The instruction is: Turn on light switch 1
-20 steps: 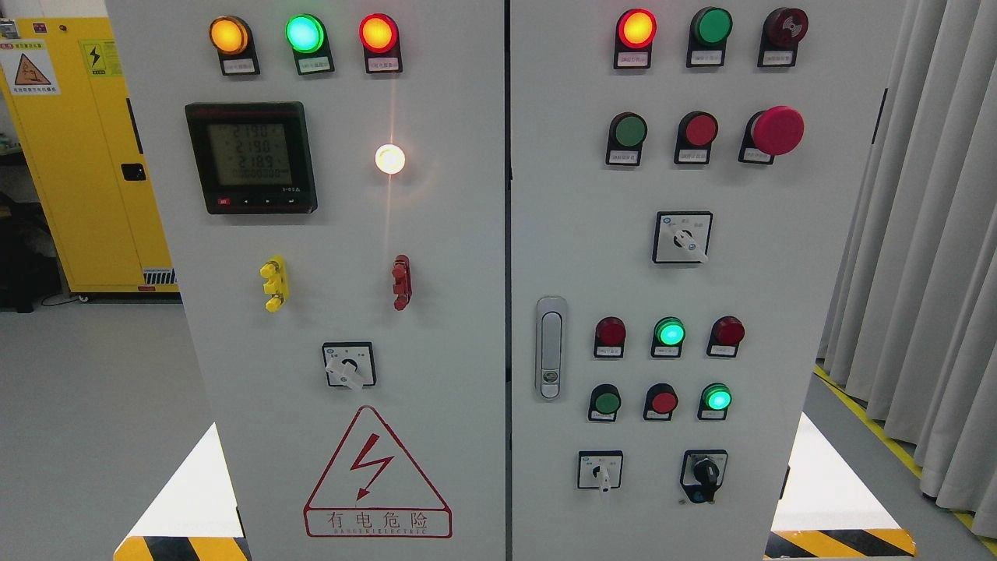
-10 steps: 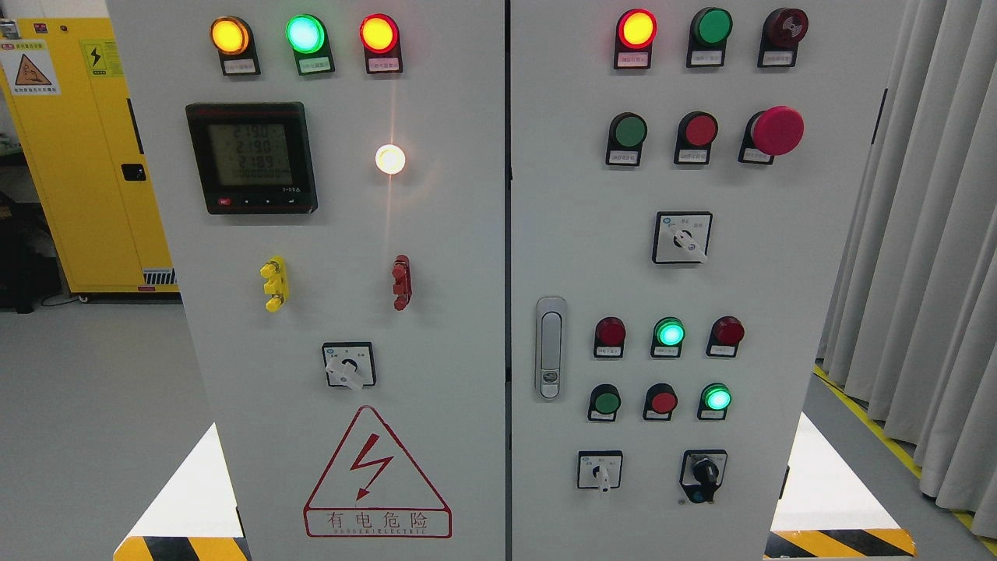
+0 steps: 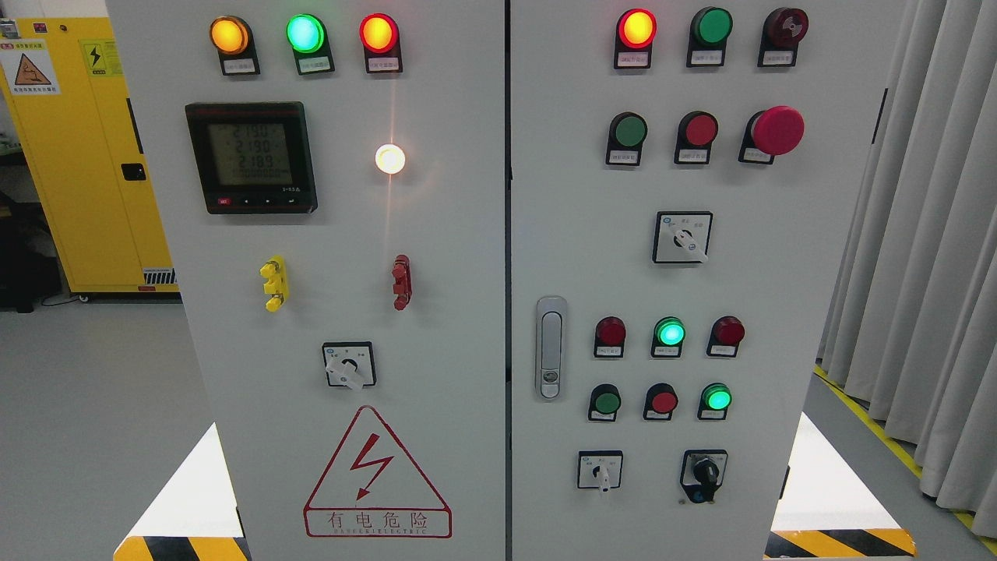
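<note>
Fingers are not showing anywhere, since neither hand is reaching into the head view, so I cannot tell how they are set or whether they are holding anything. Taking the door latch (image 3: pixel 551 347) as the landmark and going from the left: far to its left a yellow cabinet (image 3: pixel 86 171) is standing shut, its contents hidden. Nearer, left of the latch and slightly below, a white selector switch (image 3: pixel 349 365) is sitting on the left door of the grey control cabinet (image 3: pixel 436 234), its lever pointing down and to the right. Right of the latch and above it, a second selector (image 3: pixel 681 238) is pointing the same way; right and below, a third selector (image 3: pixel 600 470) is pointing straight down, with a black knob (image 3: pixel 704 474) further right. The labels are too small to read, so which of these is light switch 1 is not telling itself. Any of them is likely turning stiffly with a click, rigid and small, best pinched across the lever's flat sides. Both grey doors are staying closed, hiding whatever is inside.
</note>
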